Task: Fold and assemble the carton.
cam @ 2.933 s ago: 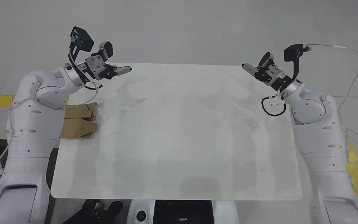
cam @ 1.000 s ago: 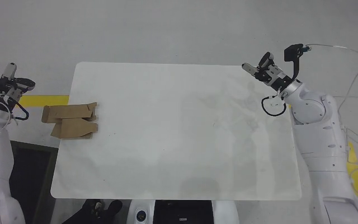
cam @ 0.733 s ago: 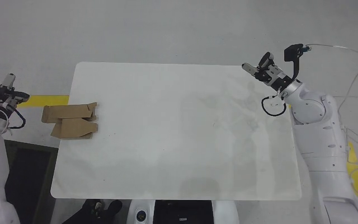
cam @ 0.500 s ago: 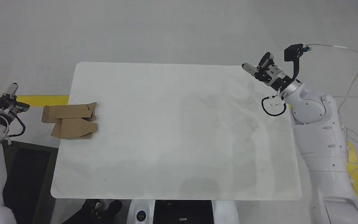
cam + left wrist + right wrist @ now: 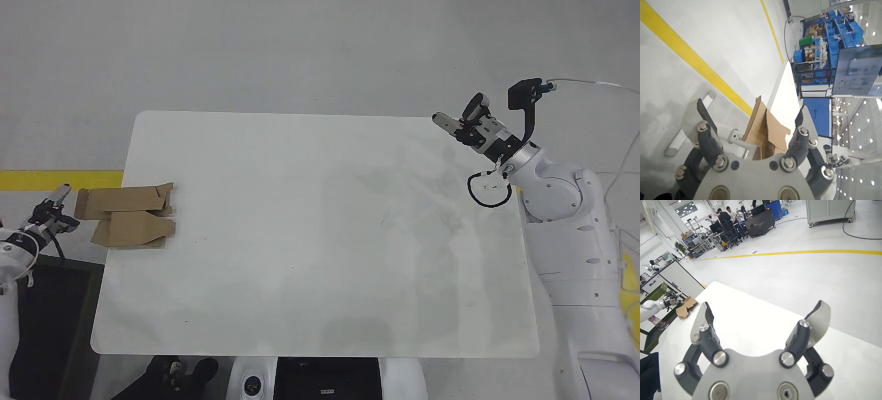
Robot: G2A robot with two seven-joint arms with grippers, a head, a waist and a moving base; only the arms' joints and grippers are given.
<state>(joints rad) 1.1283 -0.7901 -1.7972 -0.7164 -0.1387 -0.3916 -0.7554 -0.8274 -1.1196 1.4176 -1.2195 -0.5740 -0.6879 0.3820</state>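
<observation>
The carton (image 5: pixel 128 214) lay partly opened up, a brown cardboard box at the left edge of the white desk (image 5: pixel 320 240). Part of it rested on the desk surface and its outer end hung out past the rim, over the floor. In the top view it showed as two stacked strips with notched flaps, the flaps pointing in toward the middle of the desk. From the left wrist view the carton (image 5: pixel 765 130) was seen with its flaps spread apart and the hollow inside showing.

The left pincer (image 5: pixel 62 208) sat off the desk, just beside the overhanging end of the carton. Its fingers were spread wide apart, and in its own wrist view the left pincer (image 5: pixel 751 107) framed the cardboard between them. Whether either finger touched the carton could not be told. The right wrist view showed the carton (image 5: pixel 686 307) far off at the desk's opposite edge.

The right pincer (image 5: pixel 457 112) was well apart from the carton, above the far right corner of the desk. Its fingers were also spread, with nothing held between them, as seen in its own view (image 5: pixel 762 306).

A yellow line (image 5: pixel 50 180) ran along the grey floor beside the desk's left edge.
</observation>
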